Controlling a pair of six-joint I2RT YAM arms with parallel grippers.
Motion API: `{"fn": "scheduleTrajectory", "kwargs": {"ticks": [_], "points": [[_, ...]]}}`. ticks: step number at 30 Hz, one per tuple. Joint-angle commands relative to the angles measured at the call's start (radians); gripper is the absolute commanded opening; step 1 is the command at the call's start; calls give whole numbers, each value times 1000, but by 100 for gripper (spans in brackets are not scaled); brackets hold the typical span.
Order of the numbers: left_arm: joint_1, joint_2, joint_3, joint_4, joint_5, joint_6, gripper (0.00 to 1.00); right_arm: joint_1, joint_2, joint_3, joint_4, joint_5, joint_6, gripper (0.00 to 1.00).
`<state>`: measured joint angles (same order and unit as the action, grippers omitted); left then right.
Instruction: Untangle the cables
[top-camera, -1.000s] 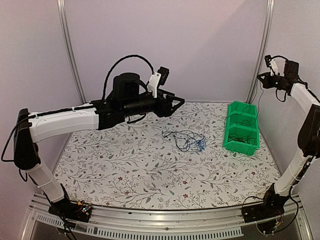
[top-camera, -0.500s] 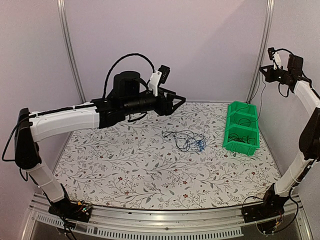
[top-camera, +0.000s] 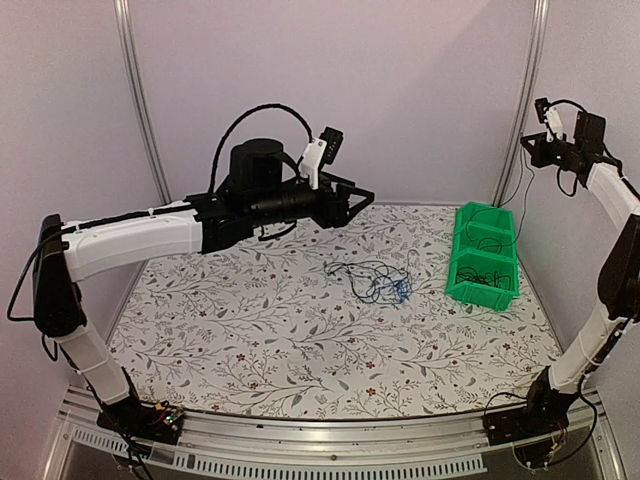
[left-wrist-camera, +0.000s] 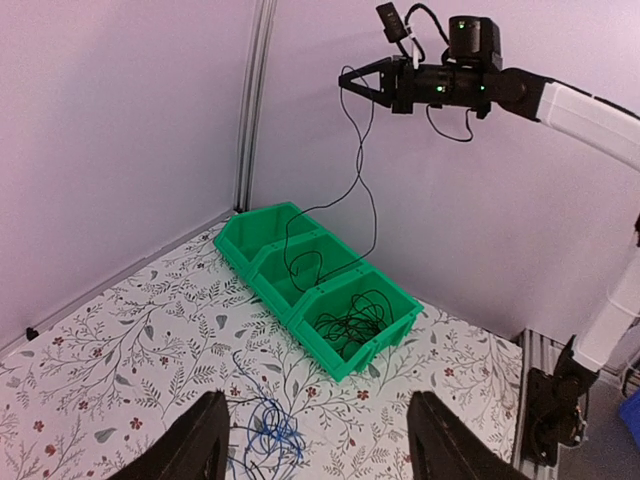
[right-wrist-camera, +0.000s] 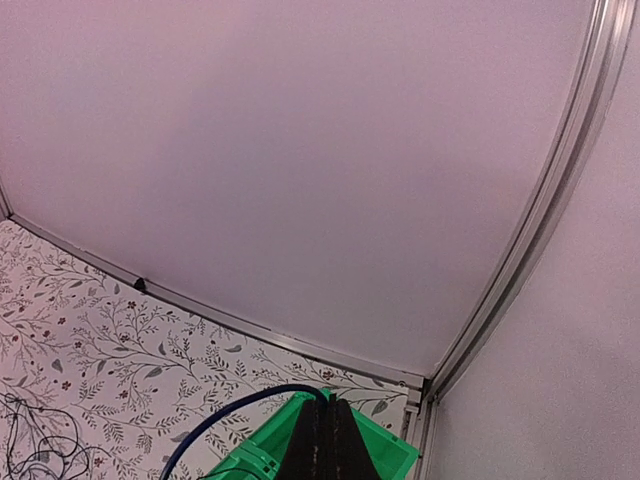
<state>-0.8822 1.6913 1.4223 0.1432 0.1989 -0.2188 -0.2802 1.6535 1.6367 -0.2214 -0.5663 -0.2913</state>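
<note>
Right hand (left-wrist-camera: 350, 78), raised high and clamped on one cable (right-wrist-camera: 250, 396), lets it hang straight down into the bin (top-camera: 480, 296). Left hand (left-wrist-camera: 325, 450), fingers apart, hovers nearer the tangle (top-camera: 375, 280).

cables (left-wrist-camera: 268, 432) partly past left wrist view's lower edge

Right gripper (top-camera: 530, 150): rose and drew back toward the far right corner, its wrist ending higher against the wall and the forearm standing steeper. Thin cable (left-wrist-camera: 358, 160), pinched in its closed fingers: was lifted with it, above the green bin (top-camera: 480, 296). Left gripper (top-camera: 362, 200): climbed slightly and edged right; its arm's black motor housing (top-camera: 258, 165) likewise ended a little higher.
</note>
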Motion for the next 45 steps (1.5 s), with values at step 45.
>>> {"fn": "scheduleTrajectory", "kwargs": {"ticks": [45], "points": [[27, -46, -80, 3, -13, -121, 63, 119, 447, -63, -375, 219, -178, 7]]}}
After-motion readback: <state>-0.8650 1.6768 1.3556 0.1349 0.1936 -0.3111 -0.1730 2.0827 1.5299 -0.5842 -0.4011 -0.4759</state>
